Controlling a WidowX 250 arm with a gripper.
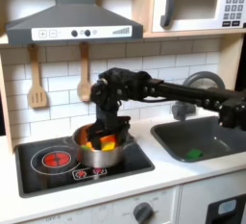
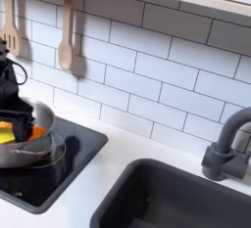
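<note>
End effector open at the pot rim, over the stove right burner. Rigid, slippery metal; likely light; contents could spill.

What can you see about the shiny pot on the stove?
The pot is a round, silvery, metal-looking toy pot. It sits upright toward the right end of the black stovetop in the first exterior view, over a red ring burner. Orange and yellow pieces fill it. The black gripper reaches down into it at its rim; it is open, not gripping the pot.
</note>
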